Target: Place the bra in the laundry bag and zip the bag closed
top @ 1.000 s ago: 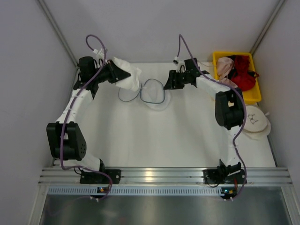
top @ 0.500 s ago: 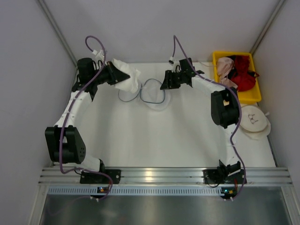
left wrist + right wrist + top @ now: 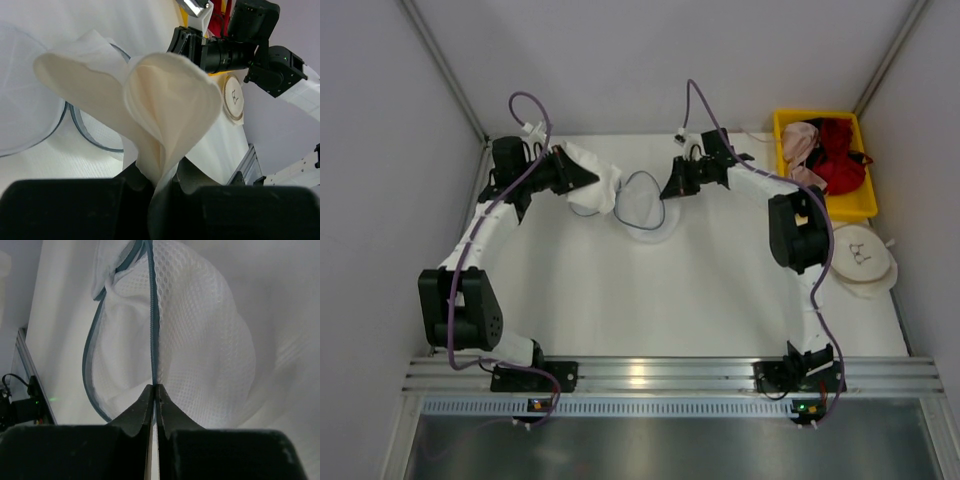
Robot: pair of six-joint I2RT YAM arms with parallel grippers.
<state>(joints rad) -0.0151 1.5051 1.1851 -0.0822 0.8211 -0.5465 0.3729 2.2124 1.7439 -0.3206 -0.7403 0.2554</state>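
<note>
The white bra [image 3: 596,175] hangs from my left gripper [image 3: 582,176], which is shut on it at the back left of the table. In the left wrist view its padded cups [image 3: 165,100] rise from between my jaws. The mesh laundry bag [image 3: 642,203] with its thin dark rim lies just right of the bra, its mouth held open. My right gripper [image 3: 670,188] is shut on the bag's rim; in the right wrist view the zipper edge [image 3: 154,340] runs straight up from my closed jaws, and the mesh [image 3: 200,340] bulges to the right.
A yellow bin [image 3: 857,205] at the back right holds a pink garment [image 3: 800,145] and a red garment [image 3: 840,160]. An opaque cream round pouch [image 3: 860,260] lies by the right wall. Grey walls close in on both sides.
My left gripper has carried the bra slightly nearer, up to the bag's mouth. My right gripper has moved slightly left and shut on the bag's rim.
</note>
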